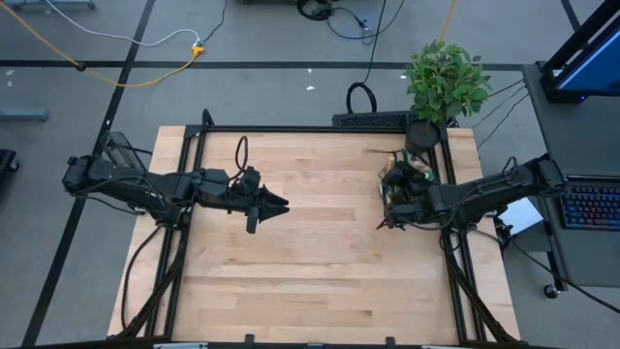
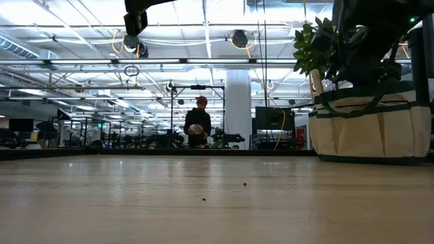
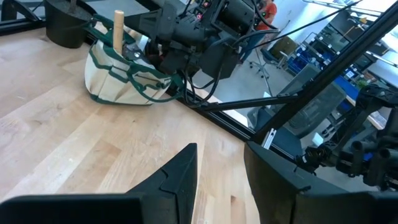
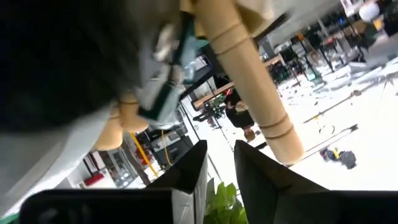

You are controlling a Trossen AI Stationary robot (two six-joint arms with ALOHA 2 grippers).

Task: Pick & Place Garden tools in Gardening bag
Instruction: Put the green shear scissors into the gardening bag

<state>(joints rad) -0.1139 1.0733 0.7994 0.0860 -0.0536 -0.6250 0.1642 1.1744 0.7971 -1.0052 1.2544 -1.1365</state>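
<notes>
Over the middle-left of the pale wooden plank surface, the left pincer hovered clear of the boards, its dark fingers a little apart and holding nothing. Farther off, near the far right corner, the round beige fabric gardening bag with dark green trim stood upright beside the leafy potted plant. A wooden tool handle stuck up from it. The right pincer hovered above the bag; its narrow gap gripped nothing visible.

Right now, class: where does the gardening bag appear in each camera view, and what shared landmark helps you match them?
High view: gardening bag at right, under the right arm.
Low view: far right.
Left wrist view: upper left.
Right wrist view: upper left, close up.
Shared landmark: the potted plant beside the bag.
</notes>
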